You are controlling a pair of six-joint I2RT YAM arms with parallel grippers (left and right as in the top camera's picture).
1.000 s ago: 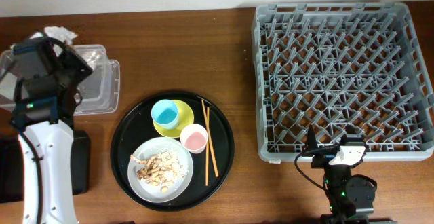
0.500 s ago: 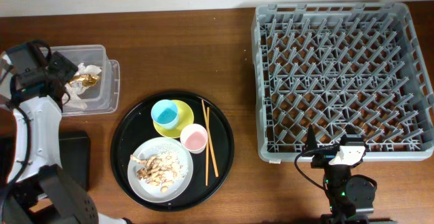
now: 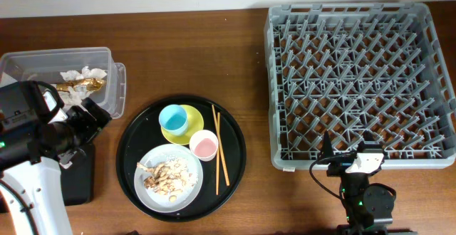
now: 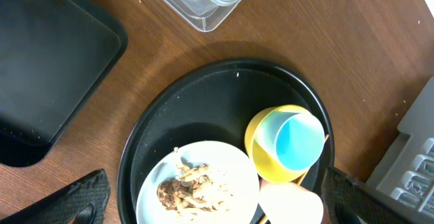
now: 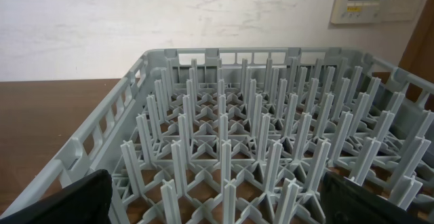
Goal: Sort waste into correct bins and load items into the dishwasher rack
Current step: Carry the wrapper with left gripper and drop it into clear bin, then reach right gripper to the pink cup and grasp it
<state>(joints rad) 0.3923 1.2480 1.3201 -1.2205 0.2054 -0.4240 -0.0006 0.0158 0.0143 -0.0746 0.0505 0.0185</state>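
The beige food scraps (image 3: 167,172) are the only waste not yet binned. They lie on the white plate (image 3: 153,192), at 7 o'clock on the round black tray (image 3: 235,149). They look light, dry and crumbly, so pinching them would probably scatter bits. It seems better to move the plate itself, which looks stiff, smooth and likely slippery and breakable. A hold on its bare rim at about 8 o'clock, clear of the crumbs and the pink cup (image 3: 204,147), seems soundest. It should stay level until it is over the shallow black tray (image 3: 75,178).

The blue cup (image 3: 173,118) sits inside the yellow bowl (image 3: 192,117) at 12 o'clock on the round tray. The chopsticks (image 3: 219,149) lie at 3 o'clock. The dishwasher rack (image 3: 356,71) holds nothing, at 2 o'clock on the table.

The left gripper (image 3: 91,115) is spread wide and empty, and the right gripper (image 5: 215,200) is likewise spread, facing the rack.

Half a second ago the left arm was at the clear tub (image 3: 114,85), at 10 o'clock on the table. It has since drawn back towards 8 o'clock, uncovering the crumpled paper (image 3: 82,73) and foil wrapper (image 3: 78,85) in the tub. The right arm has not moved.
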